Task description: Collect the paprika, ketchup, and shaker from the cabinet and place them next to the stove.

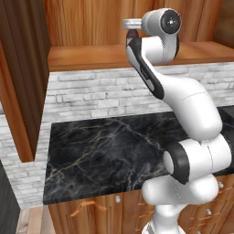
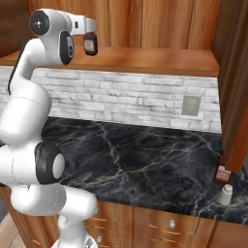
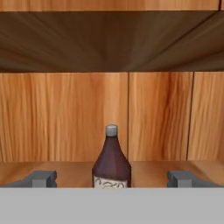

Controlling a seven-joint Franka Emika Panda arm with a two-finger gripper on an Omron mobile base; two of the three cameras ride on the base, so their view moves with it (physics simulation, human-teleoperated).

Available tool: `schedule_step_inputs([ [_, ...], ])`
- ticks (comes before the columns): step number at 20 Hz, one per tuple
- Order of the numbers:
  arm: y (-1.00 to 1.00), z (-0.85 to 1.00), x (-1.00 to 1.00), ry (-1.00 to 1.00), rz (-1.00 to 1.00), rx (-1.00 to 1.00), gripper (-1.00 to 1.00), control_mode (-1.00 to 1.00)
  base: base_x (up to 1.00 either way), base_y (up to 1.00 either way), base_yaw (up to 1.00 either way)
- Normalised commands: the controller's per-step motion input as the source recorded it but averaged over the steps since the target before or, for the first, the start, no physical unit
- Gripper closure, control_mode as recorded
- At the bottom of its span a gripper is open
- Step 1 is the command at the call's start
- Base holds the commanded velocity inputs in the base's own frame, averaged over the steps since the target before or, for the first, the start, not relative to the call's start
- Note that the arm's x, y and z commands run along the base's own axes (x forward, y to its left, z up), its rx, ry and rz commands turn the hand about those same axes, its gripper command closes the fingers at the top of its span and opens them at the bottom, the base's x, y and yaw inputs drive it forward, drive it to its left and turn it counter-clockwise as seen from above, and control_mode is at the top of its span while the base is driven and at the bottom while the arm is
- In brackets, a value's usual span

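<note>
A slim dark brown ketchup (image 3: 111,159) bottle with a grey cap and a pale label stands upright on the shelf board of the wooden cabinet (image 3: 65,116), straight ahead of the robot's gripper (image 3: 112,178) and centred between its two fingertips (image 3: 40,177) in the hand view. The jaws are spread to their widest and hold nothing; the bottle sits beyond the tips, apart from both, with bare shelf on either side of it. Behind the bottle rise the vertical-grain back panels of the cabinet, and a dark board spans overhead.

From the right base view the white arm is raised to shelf height, its hand levelled toward the cabinet's interior, with the ketchup (image 2: 90,44) just past the end of the hand. In the left base view the hand also points into the cabinet (image 1: 91,23) above the brick backsplash (image 1: 100,96).

Far below and well off to the hand's right, at the edge of the black marble counter (image 2: 145,160), a small pale shaker (image 2: 224,194) stands beside a reddish jar, the paprika (image 2: 222,174).
</note>
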Motion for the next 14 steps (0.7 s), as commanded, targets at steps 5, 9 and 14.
schedule_step_inputs([
  [5,0.0,-0.03,0.38,0.0,0.0,0.0,-1.0,-1.0,0.0,0.0,0.0],
  [9,0.01,-0.01,0.34,0.0,0.0,0.0,-1.0,-1.0,0.0,0.0,0.0],
  [14,0.0,0.0,0.34,0.0,0.0,0.0,-1.0,-1.0,0.0,0.0,0.0],
])
